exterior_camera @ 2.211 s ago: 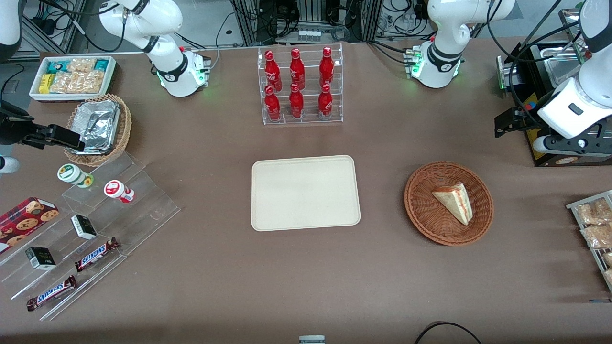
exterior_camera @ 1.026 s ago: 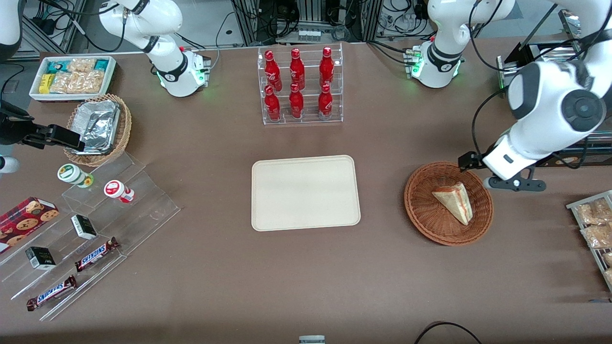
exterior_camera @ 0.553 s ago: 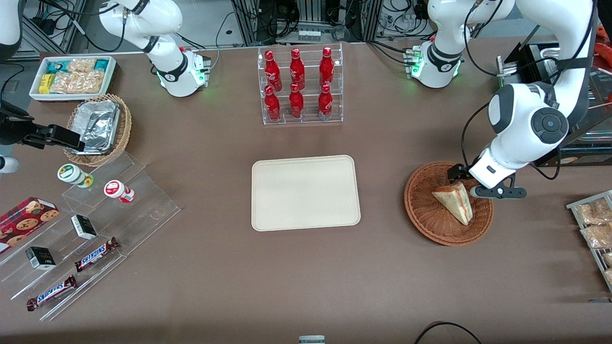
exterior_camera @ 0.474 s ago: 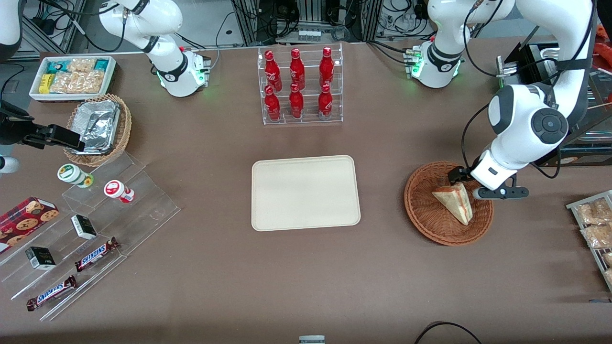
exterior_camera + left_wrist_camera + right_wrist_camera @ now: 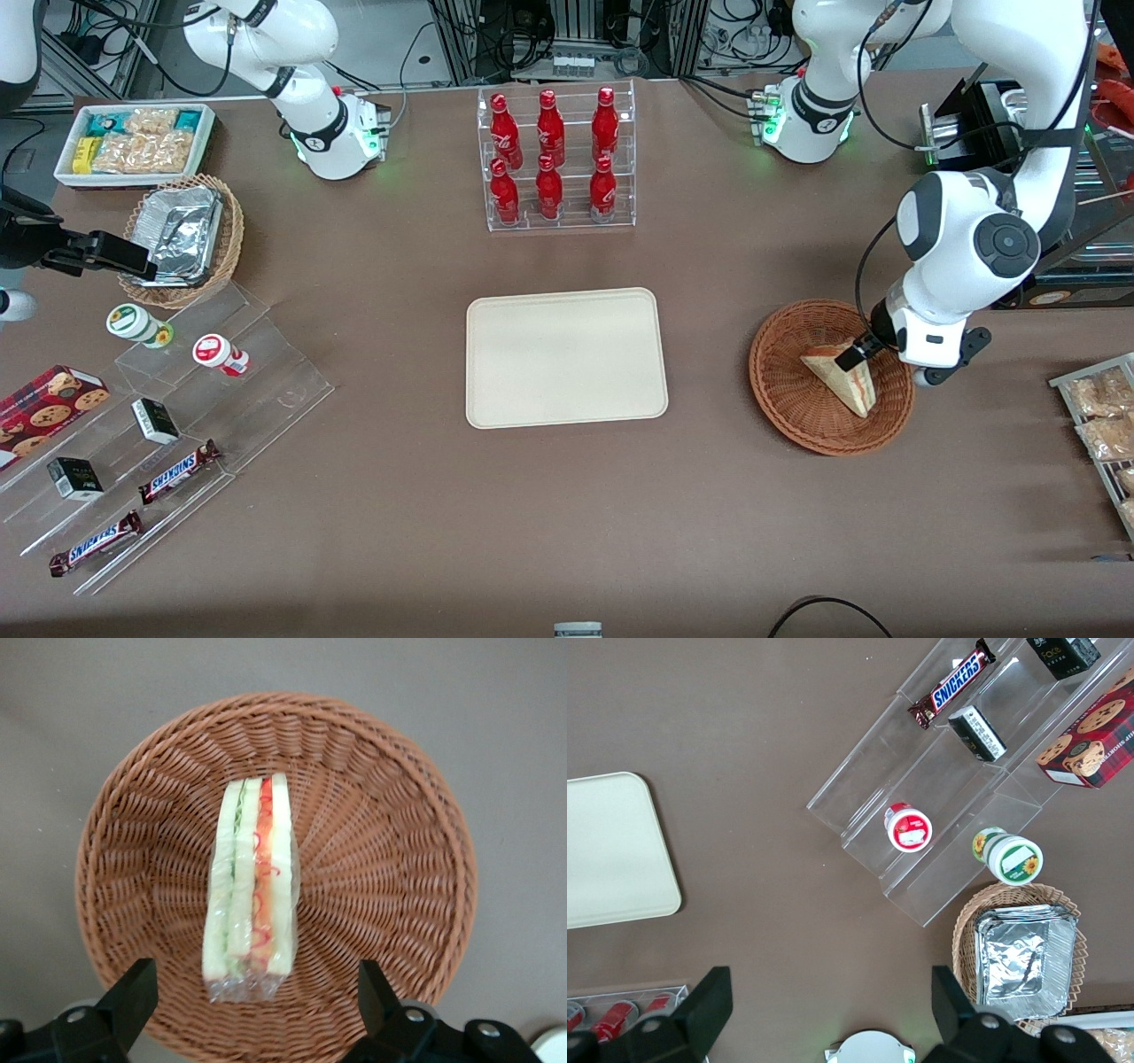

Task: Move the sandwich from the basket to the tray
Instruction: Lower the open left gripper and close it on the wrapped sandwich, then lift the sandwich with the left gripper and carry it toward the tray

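The triangular pale-bread sandwich (image 5: 841,377) (image 5: 249,886) with red, green and white filling, wrapped in clear film, lay inside the round reddish-brown wicker basket (image 5: 788,390) (image 5: 381,815), cut edge up. The left arm's end effector (image 5: 873,347) (image 5: 251,992) hovered right above the sandwich's wide end, its fingers (image 5: 133,992) spread wide to either side and gripping nothing. The basket sat on the brown table (image 5: 567,514) toward the working arm's end. Beside the basket, toward the parked arm's end, lay the flat cream-beige rectangular plastic tray (image 5: 567,358) (image 5: 611,850), well apart from it.
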